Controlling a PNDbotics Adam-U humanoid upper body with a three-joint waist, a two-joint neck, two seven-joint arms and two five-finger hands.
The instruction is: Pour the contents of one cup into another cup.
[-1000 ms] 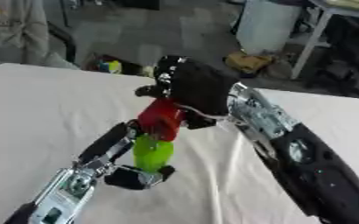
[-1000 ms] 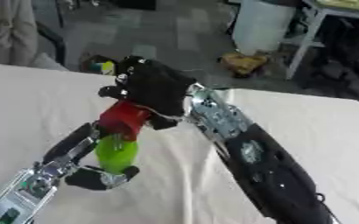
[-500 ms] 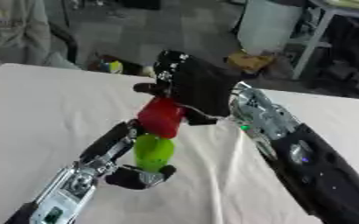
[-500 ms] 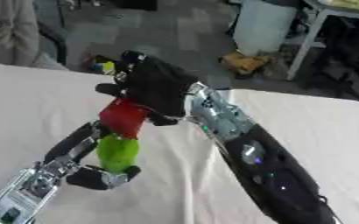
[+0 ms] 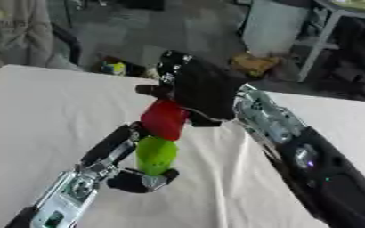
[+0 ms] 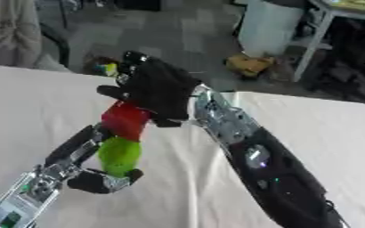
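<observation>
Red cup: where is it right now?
The red cup is mid-frame in the left eye view, held in the right hand, tilted directly over the green cup that the left hand holds above the white table.

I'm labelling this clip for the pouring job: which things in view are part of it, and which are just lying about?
Part of the job:
- red cup, held tilted in the right hand
- green cup, held in the left hand, right below the red one

Just lying about:
- white table cover
- yellow and green thing on the floor beyond the table
- crumpled brown thing on the floor
</observation>
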